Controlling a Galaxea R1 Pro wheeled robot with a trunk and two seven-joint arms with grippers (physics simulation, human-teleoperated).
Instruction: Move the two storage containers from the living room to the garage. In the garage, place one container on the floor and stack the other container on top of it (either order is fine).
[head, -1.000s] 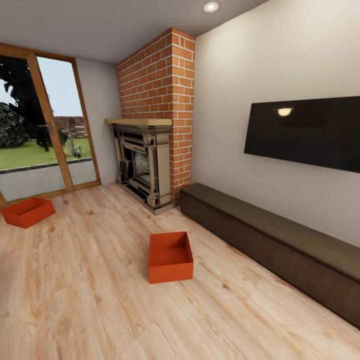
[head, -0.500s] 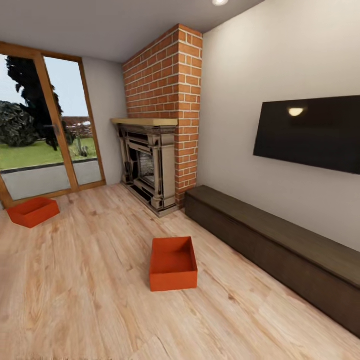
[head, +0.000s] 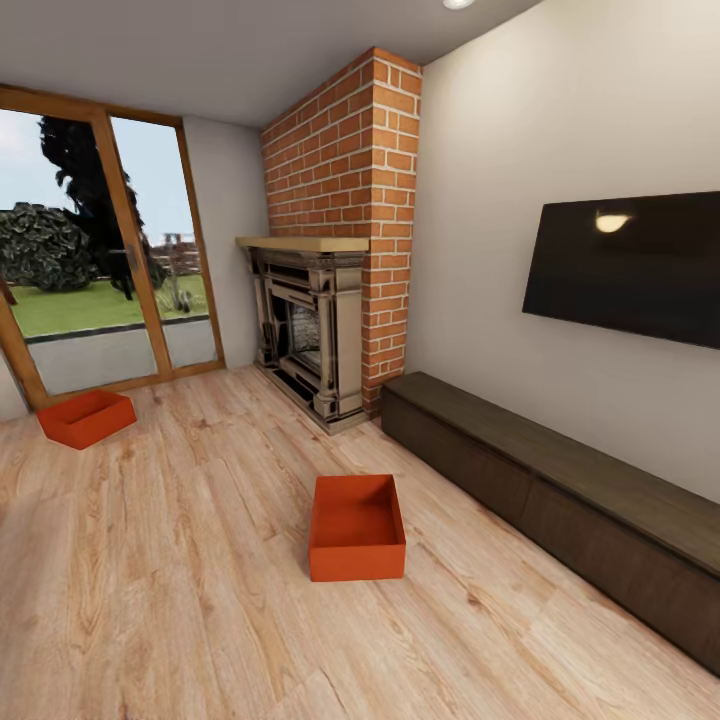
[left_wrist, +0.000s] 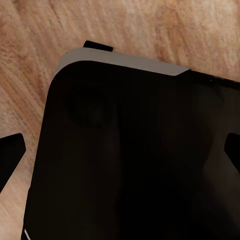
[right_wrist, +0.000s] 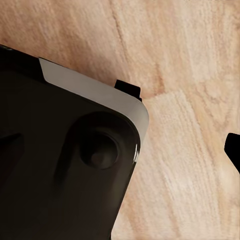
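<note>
Two orange-red storage containers rest on the light wood-plank floor of the living room in the head view. The nearer container (head: 357, 527) sits mid-floor, open side up and empty, in front of the brick fireplace (head: 320, 335). The farther container (head: 87, 417) lies at the left by the glass doors. In the left wrist view, my left gripper (left_wrist: 120, 155) is open, with dark fingertips (left_wrist: 9, 155) at both edges of the picture over my black base. Over base and planks in the right wrist view, my right gripper (right_wrist: 120, 150) is open too, one fingertip (right_wrist: 234, 150) showing. Neither holds anything.
A long dark low cabinet (head: 560, 490) runs along the right wall under a wall-mounted TV (head: 630, 265). Glass doors (head: 90, 290) with a wooden frame stand at the back left. Open wood floor (head: 180, 600) lies between me and both containers.
The whole head view has shifted, so the camera has turned or moved; fireplace, TV and both containers now sit further right in the picture. The containers have not moved on the floor.
</note>
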